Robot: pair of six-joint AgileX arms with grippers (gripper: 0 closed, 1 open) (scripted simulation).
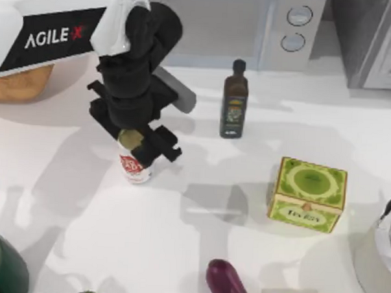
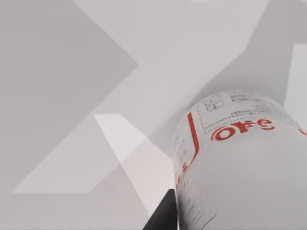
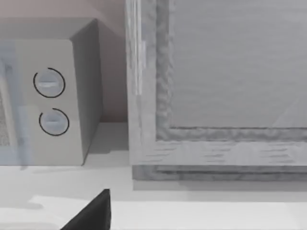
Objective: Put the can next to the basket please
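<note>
White with red lettering and a dull gold top, the can (image 1: 134, 162) stands upright on the bench (image 1: 197, 250), left of centre in the top view, with the left end effector (image 1: 142, 146) directly over it; the fingers appear to straddle its upper part, but I cannot tell whether they are pinching it or merely spread around it. In the left wrist view the can (image 2: 240, 167) sits very close under the camera, which suggests a grasp at or near completion. The basket (image 1: 20, 82) lies at the far left edge, partly under the left arm. To do this step well, I judge the grip should be firm before lifting, the can kept vertical, then carried left and back toward the basket and set down just beside its wall, not touching. The path that way looks open bench. The dark bottle (image 1: 234, 99) stands well apart to the right, and the green box (image 1: 307, 193) farther right still. An aubergine (image 1: 227, 282) lies near the front edge, off the route. The right arm is parked, its camera facing mostly the large grey appliance beside the microwave (image 3: 53, 100).
</note>
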